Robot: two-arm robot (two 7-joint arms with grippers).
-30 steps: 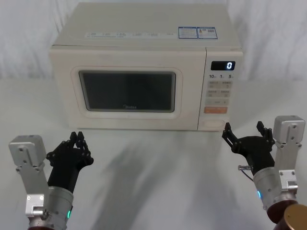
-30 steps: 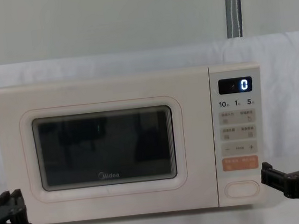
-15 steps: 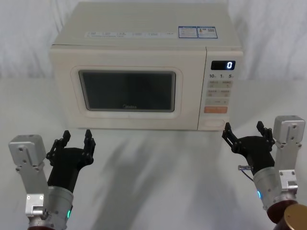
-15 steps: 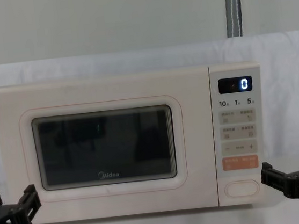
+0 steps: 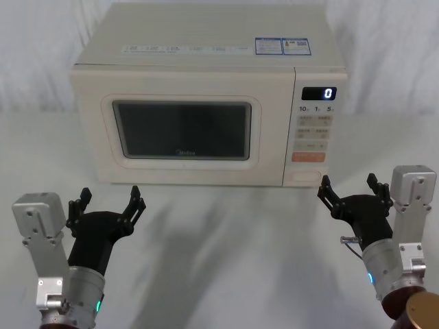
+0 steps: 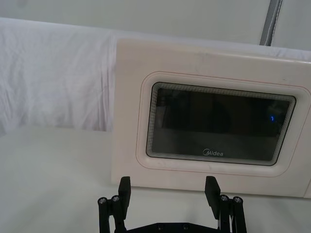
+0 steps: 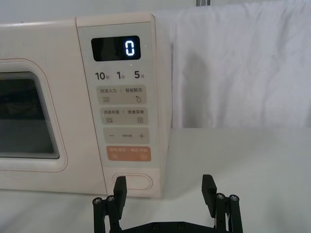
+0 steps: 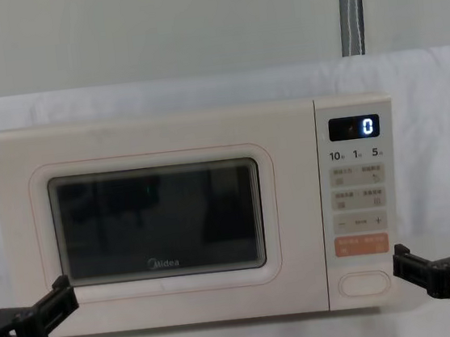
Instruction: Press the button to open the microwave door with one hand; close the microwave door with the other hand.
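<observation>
**Both grippers wide, door shut**

The microwave door (image 5: 184, 130) sits closed and flush. The button (image 7: 132, 182) waits low on the panel, under the orange key (image 7: 129, 154). Right gripper (image 5: 350, 189) hovers just before it, fingers spread, empty. Left gripper (image 5: 108, 203) is splayed over the worktop (image 5: 226, 260), holding nothing.

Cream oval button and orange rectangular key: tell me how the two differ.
The cream oval button matches the panel's colour and is blank; the orange rectangular key stands out and carries printed characters. The button sits lowest on the panel, the orange key directly above it. Both are wide, and no gripper touches either.
</observation>
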